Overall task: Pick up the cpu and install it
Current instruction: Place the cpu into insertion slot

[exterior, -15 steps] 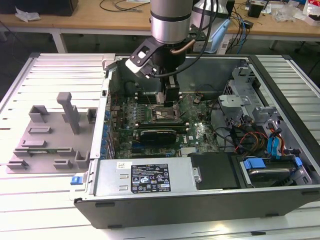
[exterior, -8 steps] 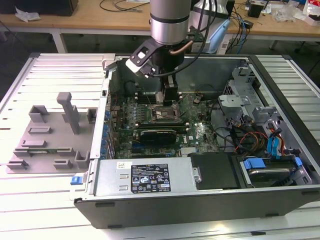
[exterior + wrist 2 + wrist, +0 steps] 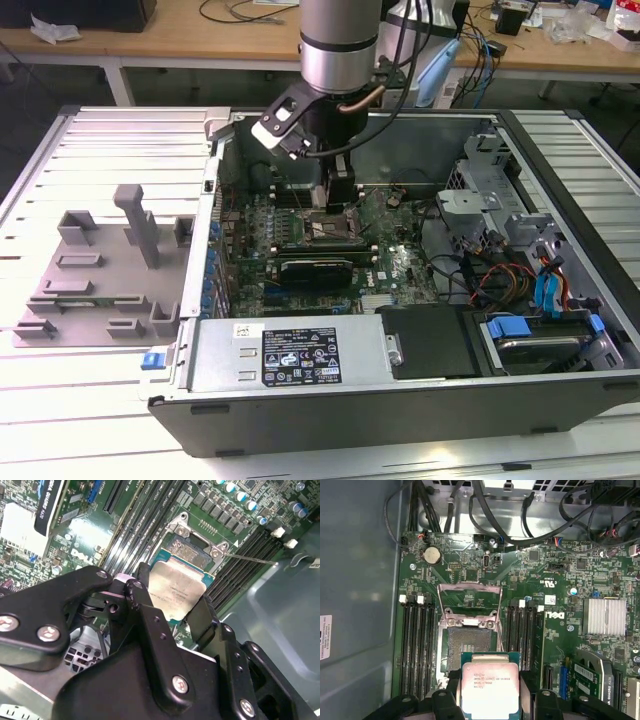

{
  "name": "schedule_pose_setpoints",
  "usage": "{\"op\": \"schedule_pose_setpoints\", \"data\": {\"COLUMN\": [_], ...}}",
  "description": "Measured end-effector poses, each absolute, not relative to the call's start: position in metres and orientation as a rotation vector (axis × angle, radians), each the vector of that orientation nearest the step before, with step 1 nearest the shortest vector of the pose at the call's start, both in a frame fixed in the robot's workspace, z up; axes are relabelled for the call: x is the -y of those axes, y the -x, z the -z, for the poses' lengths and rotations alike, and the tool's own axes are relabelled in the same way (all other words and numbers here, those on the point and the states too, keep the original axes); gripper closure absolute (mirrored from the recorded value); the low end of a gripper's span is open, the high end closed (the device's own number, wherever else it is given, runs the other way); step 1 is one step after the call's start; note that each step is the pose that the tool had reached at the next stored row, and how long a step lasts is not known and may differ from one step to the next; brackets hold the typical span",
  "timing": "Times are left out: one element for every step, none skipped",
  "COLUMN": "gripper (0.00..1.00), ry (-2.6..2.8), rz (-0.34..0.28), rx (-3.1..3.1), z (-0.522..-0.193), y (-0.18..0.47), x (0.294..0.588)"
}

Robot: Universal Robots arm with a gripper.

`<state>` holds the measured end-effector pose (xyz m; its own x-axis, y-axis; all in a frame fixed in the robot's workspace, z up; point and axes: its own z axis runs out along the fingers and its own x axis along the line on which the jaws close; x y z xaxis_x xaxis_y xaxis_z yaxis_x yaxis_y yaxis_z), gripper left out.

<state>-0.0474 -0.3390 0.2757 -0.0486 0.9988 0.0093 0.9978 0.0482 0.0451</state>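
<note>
The cpu [image 3: 490,687], a flat square chip with a silver top and green edge, sits between my black fingers [image 3: 527,692], and my gripper [image 3: 490,692] is shut on it. In the second wrist view the cpu [image 3: 175,592] hangs just above the motherboard, with my gripper [image 3: 172,602] clamped on its two sides. The open socket [image 3: 467,642] lies right beside the chip, its metal load plate [image 3: 468,597] raised. In the exterior view my gripper [image 3: 335,200] reaches down into the open computer case over the socket [image 3: 325,230].
A grey plastic tray [image 3: 100,270] with upright blocks lies on the exterior view's left. Memory slots [image 3: 417,645] flank the socket on both sides. A graphics card [image 3: 315,268], power supply [image 3: 290,355], drive bays [image 3: 540,330] and cables [image 3: 520,510] crowd the case.
</note>
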Motion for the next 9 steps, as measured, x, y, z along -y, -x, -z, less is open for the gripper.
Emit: {"op": "schedule_pose_setpoints", "data": {"gripper": [0.45,0.45,0.45,0.45,0.45,0.45,0.45,0.45,0.45], "ry": [-2.150,-2.150,-2.150,-2.150,-2.151,-2.151,-2.151,-2.151,-2.150], "rz": [-0.061,-0.061,-0.061,-0.061,-0.061,-0.061,-0.062,-0.062,-0.065], "rx": [-2.257,-2.257,-2.256,-2.256,-2.255,-2.254,-2.254,-2.253,-2.252], "z": [-0.275,-0.274,-0.273,-0.271,-0.270,-0.268,-0.267,-0.265,-0.264], "y": [0.047,0.047,0.047,0.047,0.047,0.047,0.047,0.047,0.047], "x": [0.339,0.339,0.339,0.339,0.339,0.338,0.338,0.338,0.338]}}
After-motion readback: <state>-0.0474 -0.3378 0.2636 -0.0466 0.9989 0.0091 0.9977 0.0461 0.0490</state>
